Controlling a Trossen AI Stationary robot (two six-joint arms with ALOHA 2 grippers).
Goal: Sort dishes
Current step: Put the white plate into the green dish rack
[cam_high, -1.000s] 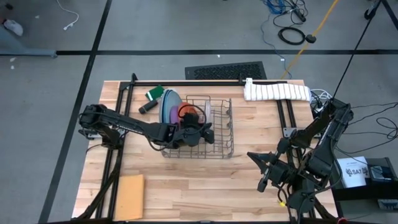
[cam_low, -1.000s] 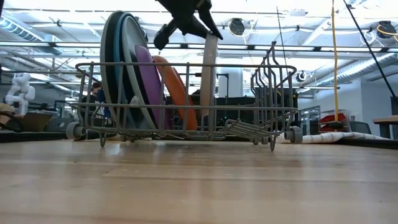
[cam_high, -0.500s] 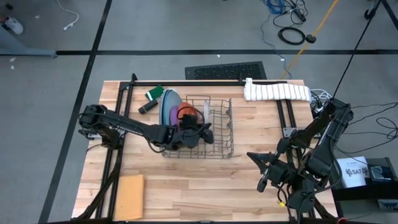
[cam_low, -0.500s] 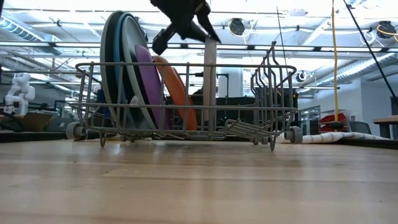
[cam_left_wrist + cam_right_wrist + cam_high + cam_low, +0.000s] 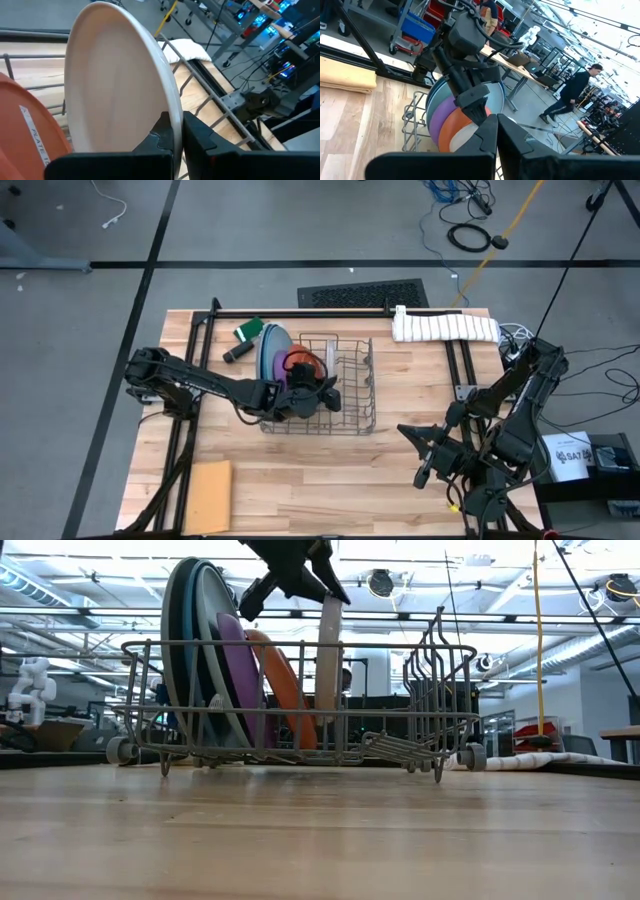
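- The left gripper (image 5: 322, 592) hung over the wire rack (image 5: 352, 392), its fingers (image 5: 197, 135) pinching the top rim of the light grey plate (image 5: 120, 80).
- That plate stood upright on edge inside the rack, just beside the orange plate (image 5: 283, 680) and apart from it.
- Next came the purple plate (image 5: 236, 675), then the three large plates (image 5: 190, 635) leaning together at the rack's end.
- The rack sat on the wooden table (image 5: 400, 460), near its middle.
- The right gripper (image 5: 412, 440) waited high over the table, well apart from the rack, its fingers (image 5: 487, 135) pressed together on nothing.
- A folded white towel (image 5: 445, 327) lay along the table's far edge, and a tan sheet (image 5: 207, 495) at the near corner.
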